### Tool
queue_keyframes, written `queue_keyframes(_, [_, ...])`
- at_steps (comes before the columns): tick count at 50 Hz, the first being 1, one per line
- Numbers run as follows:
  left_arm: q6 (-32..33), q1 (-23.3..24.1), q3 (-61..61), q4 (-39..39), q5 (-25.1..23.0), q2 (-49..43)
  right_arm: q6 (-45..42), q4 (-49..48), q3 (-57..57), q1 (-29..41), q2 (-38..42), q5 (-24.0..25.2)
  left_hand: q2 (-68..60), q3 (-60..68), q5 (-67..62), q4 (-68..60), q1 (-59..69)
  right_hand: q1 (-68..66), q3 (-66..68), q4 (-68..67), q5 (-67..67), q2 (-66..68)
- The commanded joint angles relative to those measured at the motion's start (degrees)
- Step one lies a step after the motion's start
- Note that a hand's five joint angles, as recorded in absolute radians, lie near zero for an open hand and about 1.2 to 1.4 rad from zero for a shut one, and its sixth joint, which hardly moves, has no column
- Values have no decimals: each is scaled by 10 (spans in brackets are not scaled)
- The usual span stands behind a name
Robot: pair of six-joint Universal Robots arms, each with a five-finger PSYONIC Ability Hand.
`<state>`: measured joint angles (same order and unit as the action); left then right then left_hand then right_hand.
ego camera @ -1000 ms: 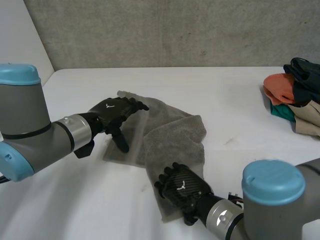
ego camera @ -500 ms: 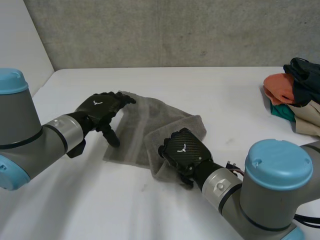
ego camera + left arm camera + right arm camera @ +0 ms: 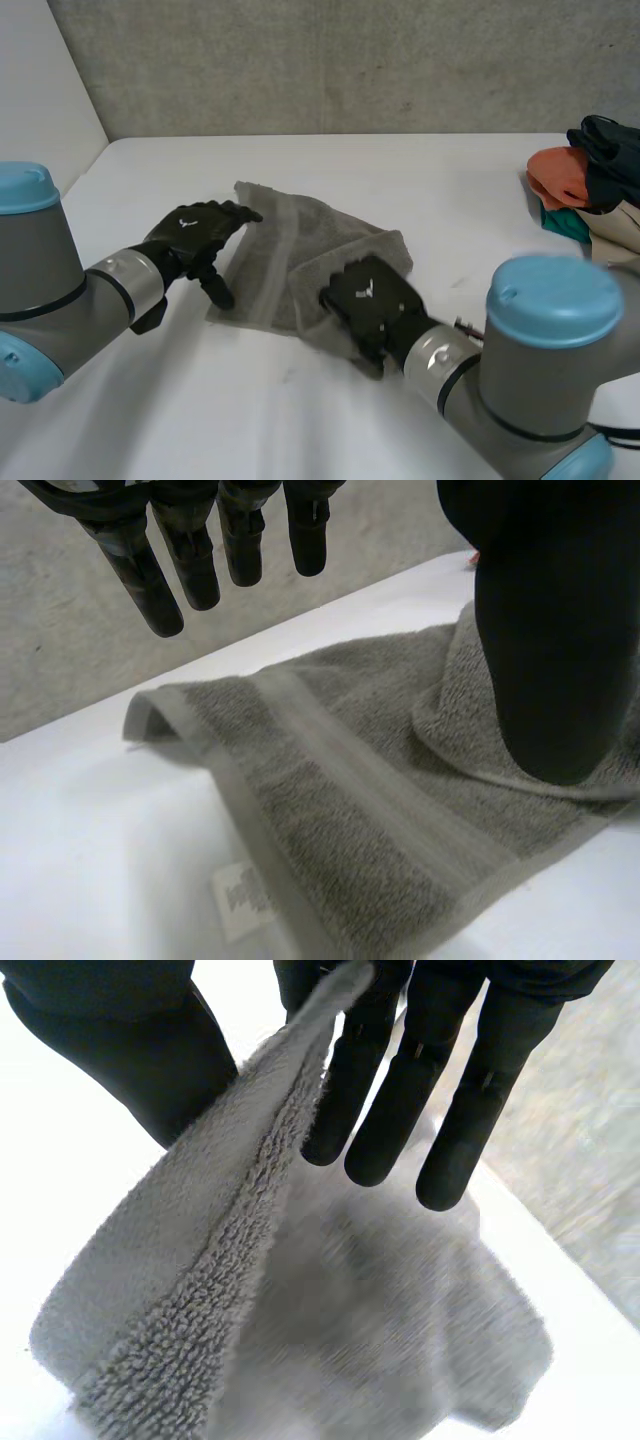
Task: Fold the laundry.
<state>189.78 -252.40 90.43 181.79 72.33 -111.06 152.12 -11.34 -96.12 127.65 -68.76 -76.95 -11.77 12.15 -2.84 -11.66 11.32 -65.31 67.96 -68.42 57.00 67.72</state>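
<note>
A grey towel [image 3: 262,262] lies rumpled on the white table [image 3: 450,190], its near part doubled over itself. My right hand [image 3: 368,300] is at that doubled near corner. In the right wrist view a thick fold of the towel [image 3: 190,1300] is pinched between the thumb and fingers [image 3: 400,1080] and hangs from them. My left hand [image 3: 195,235] hovers at the towel's left edge with fingers straight. In the left wrist view its fingers [image 3: 190,550] hover above the towel's banded hem [image 3: 330,790], apart from the cloth.
A heap of other clothes [image 3: 595,190], orange, teal, dark and beige, sits at the table's right edge. A grey wall runs behind the table. A small white label [image 3: 240,898] shows at the towel's hem under my left hand.
My right hand has closed on the towel's near corner and carried it away from the near edge toward the middle. My left hand has slid leftward to the towel's left edge.
</note>
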Motion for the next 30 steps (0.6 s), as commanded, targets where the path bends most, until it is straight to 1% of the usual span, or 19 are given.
queue_keyframes(1, [-5, -4, 24, 9, 67, 1, 4, 80, 86, -14, -105, 5, 18, -21, 28, 17, -13, -147, 120, -116, 130, 123])
queue_keyframes(6, [-16, 7, 40, 7, 100, 2, 3, 125, 146, -20, -141, 18, 18, -21, 28, 17, -13, -147, 120, -116, 130, 123])
queue_keyframes(11, [-34, 29, 51, 3, 121, 0, -6, 139, 202, -17, -164, 31, 18, -21, 28, 17, -13, -147, 120, -116, 130, 123])
queue_keyframes(16, [-52, 51, 52, 13, 156, -12, -6, 143, 252, -19, -190, 31, 18, -21, 28, 17, -13, -147, 120, -116, 130, 123])
queue_keyframes(20, [-56, 66, 46, 30, 180, -24, 5, 150, 259, -16, -202, 32, 18, -21, 28, 17, -13, -147, 120, -116, 130, 123])
queue_keyframes(26, [-63, 91, 26, 66, 209, -50, 12, 151, 234, -7, -204, 29, 18, -21, 28, 17, -13, -147, 120, -116, 130, 123])
queue_keyframes(30, [-92, 115, -2, 69, 221, -82, 16, 146, 223, -2, -201, 26, 18, -21, 28, 17, -13, -147, 120, -116, 130, 123])
